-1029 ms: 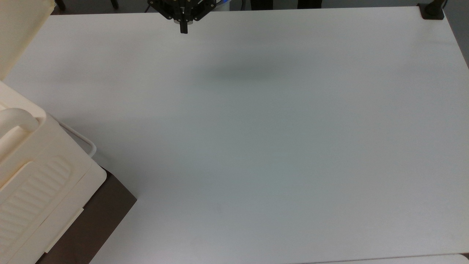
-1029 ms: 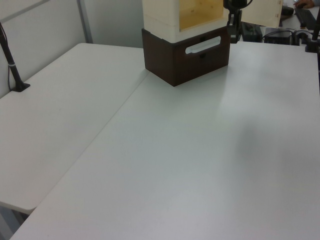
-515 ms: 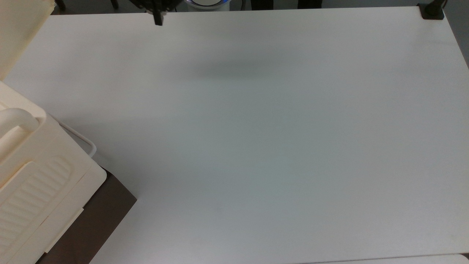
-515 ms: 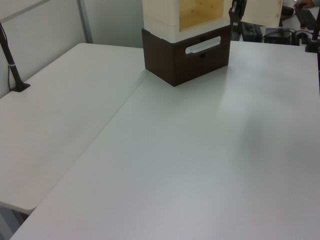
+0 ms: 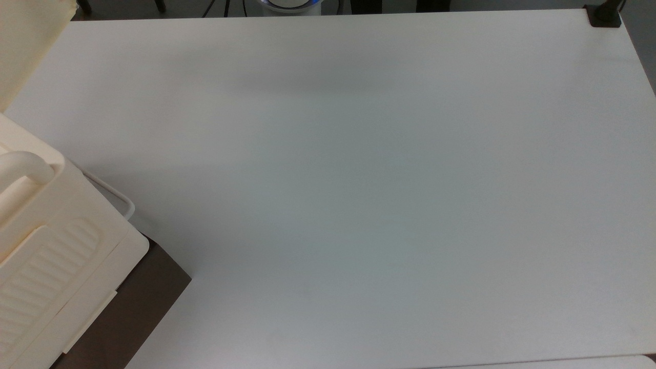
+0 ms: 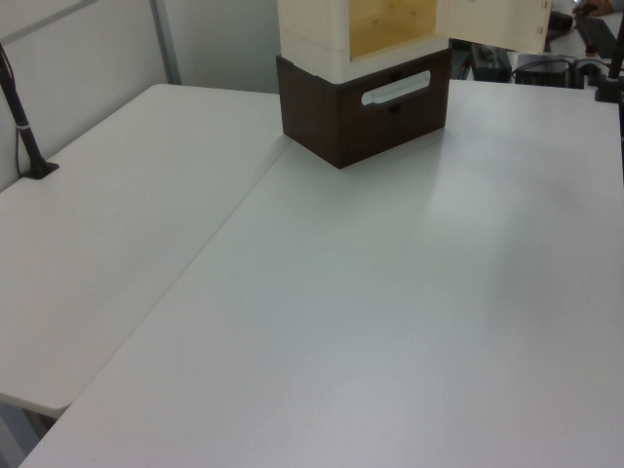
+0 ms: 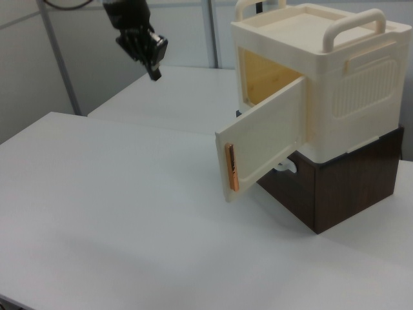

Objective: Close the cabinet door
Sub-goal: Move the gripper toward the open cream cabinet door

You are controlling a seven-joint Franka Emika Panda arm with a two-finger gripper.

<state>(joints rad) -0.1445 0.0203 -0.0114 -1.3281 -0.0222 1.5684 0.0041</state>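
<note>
The cabinet door (image 7: 264, 139) is a plain cream panel standing swung open from the cream cabinet (image 7: 335, 84), with an orange-brown strip (image 7: 231, 166) on its free edge. The yellowish inside of the cabinet shows behind it. The door also shows at the top view's upper left corner (image 5: 23, 51) and at the left view's top right (image 6: 497, 21). My gripper (image 7: 155, 72) hangs high at the right view's upper left, shut with nothing in it. It points down and is well apart from the door's free edge.
The cabinet sits on a dark brown base (image 7: 342, 187) with a white bar handle (image 6: 395, 90). The white table (image 5: 359, 195) spreads wide around it. A black clamp (image 5: 605, 15) sits at the top view's upper right corner, and a pole (image 6: 24, 127) at the left view's left.
The gripper has moved toward the top view's left and off its upper edge. In the left view it has passed out of the picture. The door has not moved.
</note>
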